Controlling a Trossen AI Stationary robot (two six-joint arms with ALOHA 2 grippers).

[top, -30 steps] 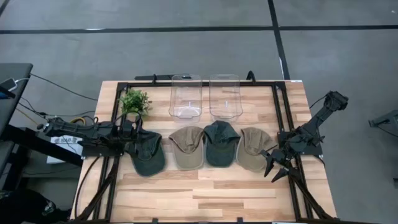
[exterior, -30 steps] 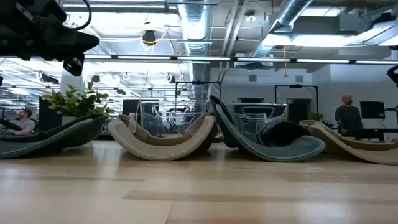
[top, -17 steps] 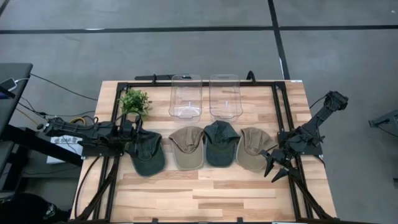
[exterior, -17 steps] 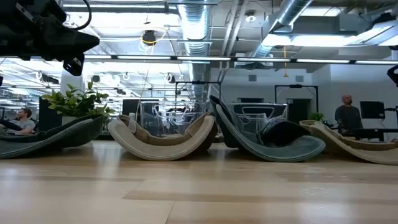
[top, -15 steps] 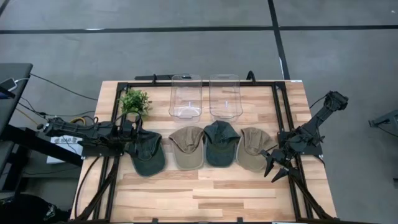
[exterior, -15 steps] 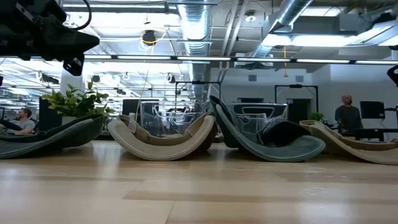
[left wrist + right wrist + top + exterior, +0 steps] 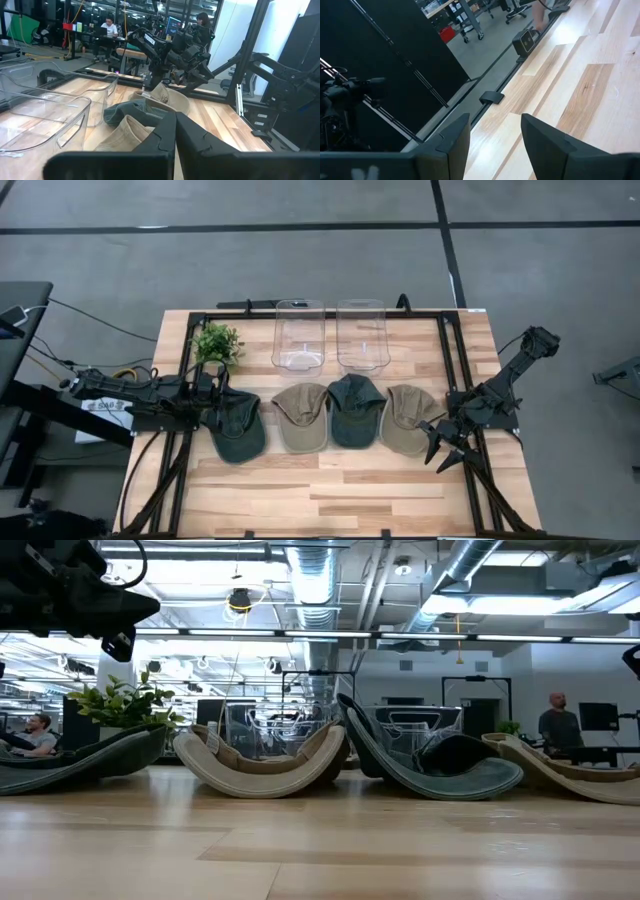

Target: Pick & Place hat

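Hats lie in a row of four across the middle of the desk [image 7: 330, 490], which I read from the overhead camera. At the far left I see the left gripper [image 7: 212, 408] raised above the edge of the dark green hat [image 7: 238, 427]; its jaws are together, the two fingers [image 7: 167, 137] meeting in the left wrist camera. A small potted plant [image 7: 216, 343] stands just behind that gripper. Next come a tan hat [image 7: 301, 418], a second dark green hat [image 7: 355, 410] and a second tan hat [image 7: 408, 419]. Two clear bins [image 7: 299, 335] [image 7: 361, 334] sit side by side behind the row. At the right, the right gripper [image 7: 444, 448] hangs above the table beside the last tan hat, jaws apart.
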